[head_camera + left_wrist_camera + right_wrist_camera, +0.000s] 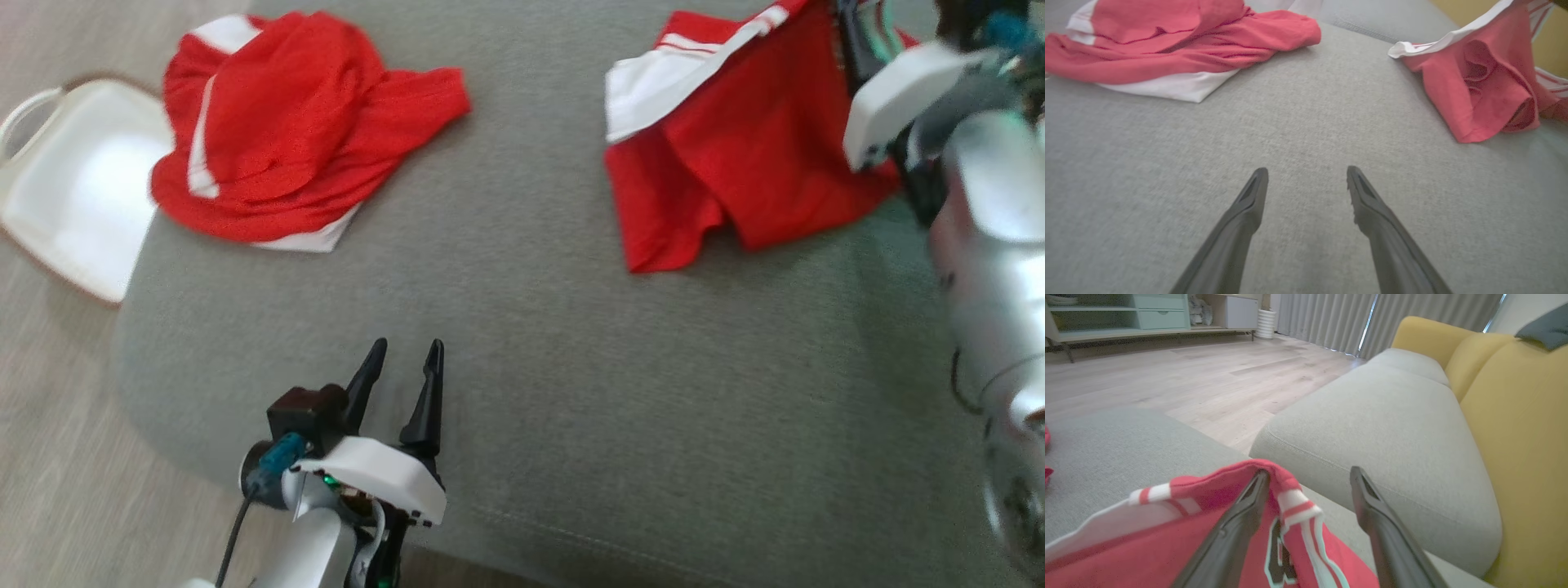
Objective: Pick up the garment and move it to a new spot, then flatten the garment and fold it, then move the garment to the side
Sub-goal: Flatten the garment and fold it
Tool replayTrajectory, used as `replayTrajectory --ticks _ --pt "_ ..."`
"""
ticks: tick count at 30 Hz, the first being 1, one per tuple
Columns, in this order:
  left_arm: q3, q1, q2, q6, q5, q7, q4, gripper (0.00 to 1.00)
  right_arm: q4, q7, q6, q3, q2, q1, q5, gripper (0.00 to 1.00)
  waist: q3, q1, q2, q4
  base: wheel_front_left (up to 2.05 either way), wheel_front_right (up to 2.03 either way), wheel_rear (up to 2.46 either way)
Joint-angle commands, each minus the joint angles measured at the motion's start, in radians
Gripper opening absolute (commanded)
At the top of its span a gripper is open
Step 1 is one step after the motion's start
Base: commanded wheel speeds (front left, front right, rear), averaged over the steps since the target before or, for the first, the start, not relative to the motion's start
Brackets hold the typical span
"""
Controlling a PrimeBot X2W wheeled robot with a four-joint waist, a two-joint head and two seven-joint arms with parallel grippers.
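Notably, garment [1147, 543] draped against spread right fingers [1237, 526]

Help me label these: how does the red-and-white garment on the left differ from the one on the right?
The left red-and-white fabric garment is bunched into a rounded heap; the right red-and-white fabric garment lies more spread. The left garment lies untouched; the right garment touches the right gripper, jaws open. Both rest on the grey cushion.

I see the grey cushion [571, 367] with a crumpled red garment [286, 122] at its far-left corner, a red jersey [759, 163] (white-trimmed) far-right.
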Motion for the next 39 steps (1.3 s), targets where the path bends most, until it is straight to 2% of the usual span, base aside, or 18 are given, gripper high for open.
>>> replayTrajectory --ticks 1,8,17,23,32,37,39 --pt "0.041 -0.031 0.007 -0.001 0.013 -0.006 -0.033 1.00 -0.025 -0.021 0.007 -0.007 0.026 0.032 0.005 1.00 -0.021 -0.0001 0.0000 -0.038 0.00 0.00 0.00" --pt "0.043 -0.043 0.007 -0.017 0.045 -0.006 -0.047 1.00 -0.082 -0.050 0.007 -0.029 0.066 0.175 0.065 1.00 -0.058 -0.0001 0.0000 -0.158 0.00 0.00 0.00" --pt "0.032 -0.095 0.007 -0.040 0.036 -0.006 -0.033 1.00 -0.327 -0.051 0.007 -0.023 0.102 0.389 0.169 1.00 -0.054 -0.0001 0.0000 -0.321 0.00 0.00 0.00" --pt "0.048 -0.142 0.007 -0.050 0.054 -0.006 0.009 1.00 -0.435 -0.051 0.007 -0.031 0.118 0.448 0.197 1.00 -0.023 -0.0001 0.0000 -0.421 0.00 0.00 0.00" --pt "0.132 -0.192 0.007 -0.016 0.089 -0.006 0.131 1.00 -0.529 -0.051 0.007 -0.030 0.137 0.482 0.205 1.00 0.011 -0.0001 0.0000 -0.511 0.00 0.00 0.00" --pt "0.176 -0.210 0.007 -0.024 0.088 -0.006 0.163 1.00 -0.550 -0.051 0.007 -0.030 0.143 0.494 0.206 1.00 0.018 -0.0001 0.0000 -0.526 0.00 0.00 0.00" --pt "0.188 -0.213 0.007 -0.027 0.092 -0.006 0.177 0.15 -0.554 -0.051 0.007 -0.033 0.144 0.498 0.204 1.00 0.019 -0.0001 0.0000 -0.525 0.00 0.00 0.00"
